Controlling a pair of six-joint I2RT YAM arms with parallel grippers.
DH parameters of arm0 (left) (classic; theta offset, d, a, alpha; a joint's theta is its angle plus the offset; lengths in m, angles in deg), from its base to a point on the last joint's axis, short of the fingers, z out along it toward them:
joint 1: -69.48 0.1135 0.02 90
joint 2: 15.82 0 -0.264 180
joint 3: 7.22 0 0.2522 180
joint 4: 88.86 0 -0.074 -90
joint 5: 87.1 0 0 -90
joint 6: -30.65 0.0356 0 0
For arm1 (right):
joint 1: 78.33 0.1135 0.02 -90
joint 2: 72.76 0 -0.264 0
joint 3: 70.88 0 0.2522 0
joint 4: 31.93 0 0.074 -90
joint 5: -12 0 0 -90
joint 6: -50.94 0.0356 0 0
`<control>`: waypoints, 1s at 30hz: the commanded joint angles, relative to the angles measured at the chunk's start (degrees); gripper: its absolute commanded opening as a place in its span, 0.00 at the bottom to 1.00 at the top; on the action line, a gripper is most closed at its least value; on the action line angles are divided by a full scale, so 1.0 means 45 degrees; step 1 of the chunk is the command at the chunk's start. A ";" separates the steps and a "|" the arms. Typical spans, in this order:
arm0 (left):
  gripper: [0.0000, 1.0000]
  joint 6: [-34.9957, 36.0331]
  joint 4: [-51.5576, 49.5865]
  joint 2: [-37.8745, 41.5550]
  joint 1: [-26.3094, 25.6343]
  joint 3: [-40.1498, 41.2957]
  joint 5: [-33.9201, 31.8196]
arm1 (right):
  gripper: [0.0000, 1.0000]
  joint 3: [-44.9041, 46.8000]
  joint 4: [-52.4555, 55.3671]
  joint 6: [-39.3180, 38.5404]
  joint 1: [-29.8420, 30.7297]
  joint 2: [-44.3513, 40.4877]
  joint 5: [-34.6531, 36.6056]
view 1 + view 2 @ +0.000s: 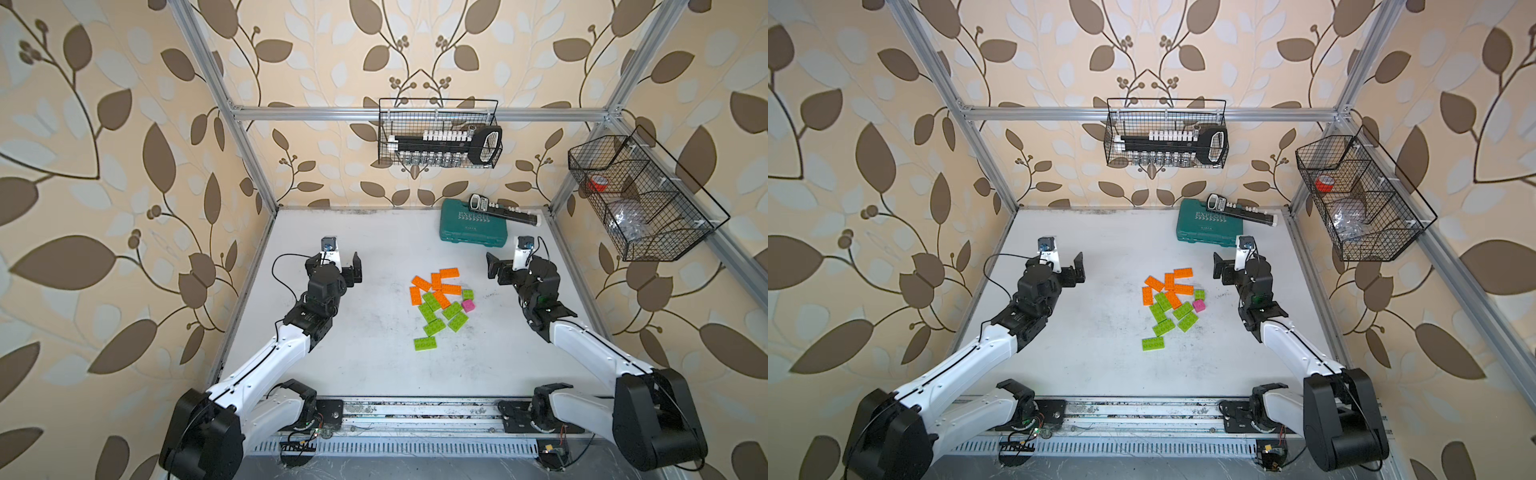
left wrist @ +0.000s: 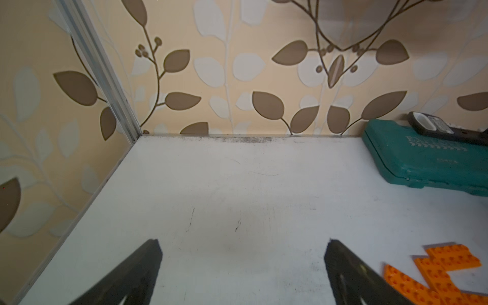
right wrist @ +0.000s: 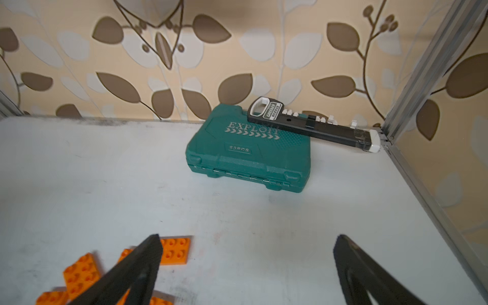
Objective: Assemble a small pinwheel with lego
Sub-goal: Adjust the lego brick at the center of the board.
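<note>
**A:** What are the left gripper [image 2: 243,241] fingers [image 2: 148,264] doing?

**B:** Spread wide with nothing between them, just bare table [image 2: 237,184] below.

**A:** And the right gripper [image 3: 249,236]?

**B:** Same. Its fingers [image 3: 353,264] stand far apart and hold nothing. It faces the far right corner, where a teal case [image 3: 248,153] lies flat with one end of a black rail [image 3: 317,129] propped on it.

**A:** Where's the lego [image 1: 440,303]?

**B:** Loose in a heap mid-table, between the two grippers and clear of both, a bit nearer the right one. The orange bricks [image 1: 440,282] are at the far end and the green bricks [image 1: 436,320] at the near end, some overlapping. A lone green brick [image 1: 425,343] lies nearest of all. A pink brick [image 1: 468,306] sits at the heap's right edge, with a small green brick [image 1: 467,294] just beyond it.
</note>
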 commanded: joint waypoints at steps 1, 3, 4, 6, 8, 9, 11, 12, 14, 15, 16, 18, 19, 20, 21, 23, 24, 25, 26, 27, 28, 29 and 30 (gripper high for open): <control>0.99 -0.2622 -0.4250 0.0277 -0.0210 -0.1166 -0.0540 | 0.99 -0.0135 0.2236 0.2091 0.0287 -0.0740 -0.0784; 0.99 -0.4424 -0.6607 -0.0046 -0.0361 -0.2310 -0.0809 | 0.99 -0.0475 0.3448 0.3326 0.0661 -0.1164 -0.0302; 0.99 -0.4794 -0.7298 -0.0288 -0.0458 -0.2758 -0.0285 | 0.99 -0.0795 0.4369 0.3994 0.0926 -0.1287 0.0045; 0.99 -0.5388 -0.8146 -0.0820 -0.0783 -0.3337 0.0909 | 0.99 -0.1398 0.5961 0.4943 0.1472 -0.1349 0.0617; 0.99 -0.5985 -0.8777 -0.1563 -0.1426 -0.3871 0.2004 | 0.99 -0.1866 0.7178 0.5678 0.1971 -0.1404 0.0504; 0.99 -0.6257 -0.8984 -0.1887 -0.1854 -0.4066 0.2173 | 0.99 -0.1987 0.7584 0.5977 0.2232 -0.1458 0.0538; 0.99 -0.6694 -0.9175 -0.2453 -0.3140 -0.4332 0.1905 | 0.99 -0.2403 0.8572 0.6123 0.3008 -0.1459 0.0610; 0.99 -0.6787 -0.9146 -0.2630 -0.3752 -0.4395 0.1720 | 0.99 -0.2596 0.8867 0.5911 0.3340 -0.1361 0.0386; 0.99 -0.7145 -0.9211 -0.3090 -0.4937 -0.4623 0.1310 | 0.99 -0.3187 1.0135 0.5906 0.4163 -0.1140 0.0643; 0.99 -0.7264 -0.9220 -0.3312 -0.5273 -0.4754 0.1416 | 0.99 -0.3388 1.0678 0.6075 0.4569 -0.1112 0.1102; 0.99 -0.7486 -0.9289 -0.3562 -0.5579 -0.4859 0.1592 | 0.99 -0.3602 1.1289 0.6178 0.4894 -0.1058 0.1344; 0.99 -0.7807 -0.9060 -0.3953 -0.5907 -0.4875 0.2222 | 0.99 -0.3961 1.2281 0.6497 0.5304 -0.0978 0.1333; 0.99 -0.7956 -0.8863 -0.4143 -0.6015 -0.4783 0.2623 | 0.99 -0.4120 1.2739 0.6661 0.5488 -0.0910 0.1330; 0.99 -0.8108 -0.8691 -0.4292 -0.6086 -0.4695 0.2934 | 0.99 -0.4298 1.3218 0.6773 0.5669 -0.0810 0.1208; 0.99 -0.8195 -0.8575 -0.4431 -0.6126 -0.4623 0.3231 | 0.99 -0.4487 1.3677 0.6843 0.5799 -0.0676 0.1079; 0.99 -0.8430 -0.8236 -0.4612 -0.6180 -0.4440 0.3875 | 0.99 -0.4959 1.4804 0.6975 0.6152 -0.0390 0.0895; 0.99 -0.8553 -0.8038 -0.4611 -0.6170 -0.4321 0.4140 | 0.99 -0.5101 1.5236 0.7037 0.6370 -0.0268 0.0872; 0.99 -0.8655 -0.7821 -0.4594 -0.6175 -0.4174 0.4400 | 0.99 -0.5194 1.5632 0.7181 0.6605 -0.0177 0.0848; 0.99 -0.8743 -0.7675 -0.4571 -0.6170 -0.4066 0.4570 | 0.98 -0.5232 1.5847 0.7281 0.6866 -0.0102 0.0747; 0.99 -0.8817 -0.7631 -0.4576 -0.6170 -0.4000 0.4642 | 0.97 -0.5249 1.6008 0.7397 0.7085 0.0023 0.0608; 0.99 -0.8902 -0.7691 -0.4578 -0.6170 -0.3974 0.4649 | 0.96 -0.5286 1.6256 0.7602 0.7265 0.0187 0.0427; 0.99 -0.8928 -0.7751 -0.4613 -0.6160 -0.3960 0.4681 | 0.96 -0.5321 1.6408 0.7702 0.7536 0.0387 0.0243; 0.99 -0.8954 -0.7793 -0.4586 -0.6151 -0.3921 0.4689 | 0.95 -0.5346 1.6558 0.7818 0.7822 0.0650 0.0034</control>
